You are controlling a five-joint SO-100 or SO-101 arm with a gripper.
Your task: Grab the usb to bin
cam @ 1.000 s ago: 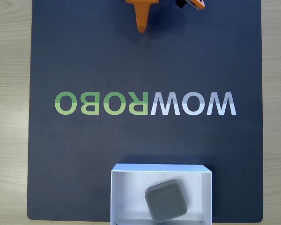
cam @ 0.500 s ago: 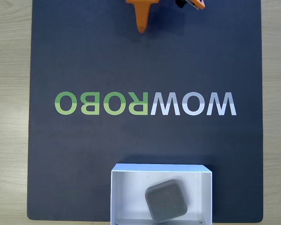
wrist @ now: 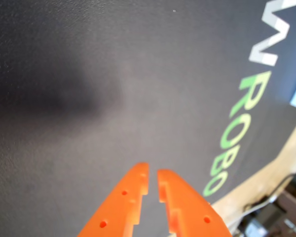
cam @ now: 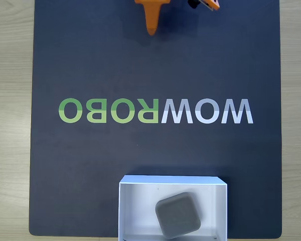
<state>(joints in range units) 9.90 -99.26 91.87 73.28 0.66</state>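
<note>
Fixed view: usb [cam: 177, 214] lies tilted inside the bin [cam: 140, 206] at the mat [cam: 90, 165]'s lower edge. Wrist view: gripper [wrist: 152, 175] (orange) with jaws nearly pressed together, a thin gap between, holding nothing, poised above bare mat, well apart from the bin.

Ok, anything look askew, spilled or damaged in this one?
Nothing damaged or spilled. The grey block lies turned at an angle inside the white box, not square to its walls. The gripper holds nothing, jaws nearly shut above the mat.
</note>
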